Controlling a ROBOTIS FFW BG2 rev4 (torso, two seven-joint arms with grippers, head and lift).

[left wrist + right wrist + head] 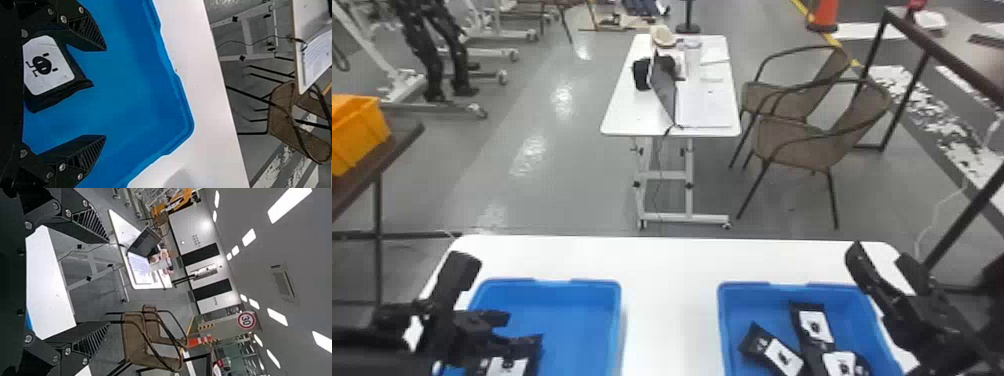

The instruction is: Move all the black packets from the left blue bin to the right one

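Observation:
My left gripper [483, 290] is over the left part of the left blue bin [620, 325]. A black packet [507, 366] with a white label lies in that bin. In the left wrist view, my left gripper [105, 93] stands open above the blue floor, and the packet [49, 66] lies nearer one finger, free of any grip. The right blue bin [722, 325] holds several black packets [813, 325]. By that bin's right side my right gripper [884, 262] is raised; in the right wrist view this gripper [107, 281] is open with nothing held.
Both bins stand on a white table [669, 265], with a strip of tabletop between them. Farther off are a smaller white table [632, 112] with a laptop, two brown chairs [802, 145], and an orange crate [357, 132] at the left.

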